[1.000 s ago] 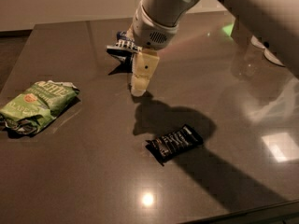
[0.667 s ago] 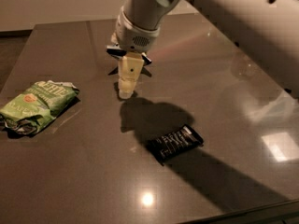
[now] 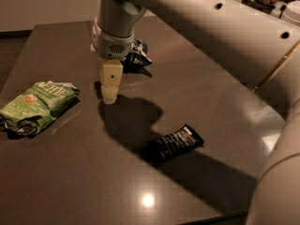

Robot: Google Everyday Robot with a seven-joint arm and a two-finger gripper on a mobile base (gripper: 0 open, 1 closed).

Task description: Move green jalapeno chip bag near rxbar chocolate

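Observation:
The green jalapeno chip bag (image 3: 36, 106) lies crumpled at the left of the dark table (image 3: 84, 182). The rxbar chocolate (image 3: 177, 141), a small flat black bar with white lettering, lies right of centre toward the front. My gripper (image 3: 109, 95) hangs from the arm above the table's middle, between the two, closer to the bag and about a hand's width to its right. It holds nothing that I can see.
A dark blue and white snack bag (image 3: 135, 57) lies at the back, just behind the gripper's wrist. My arm (image 3: 225, 36) crosses the upper right. The table's front edge runs along the bottom.
The gripper has moved left across the table toward the green bag. The bag, the bar and the blue bag have not moved.

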